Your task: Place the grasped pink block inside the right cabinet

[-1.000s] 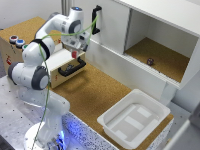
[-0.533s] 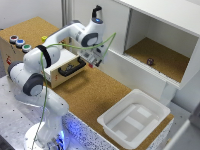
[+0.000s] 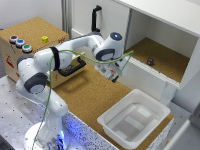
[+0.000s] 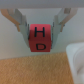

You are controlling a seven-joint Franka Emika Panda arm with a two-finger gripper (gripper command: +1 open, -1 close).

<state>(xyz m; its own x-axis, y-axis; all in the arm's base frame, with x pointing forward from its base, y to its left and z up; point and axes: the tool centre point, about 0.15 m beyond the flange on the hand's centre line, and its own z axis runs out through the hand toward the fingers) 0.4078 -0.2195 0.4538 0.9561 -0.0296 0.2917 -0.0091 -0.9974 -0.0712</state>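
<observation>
The tool [image 4: 40, 31] is closed on the pink block [image 4: 41, 39], which sits squarely between its two fingers [image 4: 20, 22] and shows black letters H and D in the wrist view. In the exterior view the tool [image 3: 114, 75] hangs above the cork-brown worktop [image 3: 90, 97], just outside the front wall of the right cabinet [image 3: 165, 55], whose cork floor holds a small dark object [image 3: 150, 61]. Nearby stand a white plastic tray [image 3: 134, 121] and a wooden drawer box [image 3: 31, 46] carrying coloured buttons [image 3: 20, 43] and a small yellow cube [image 3: 45, 39].
</observation>
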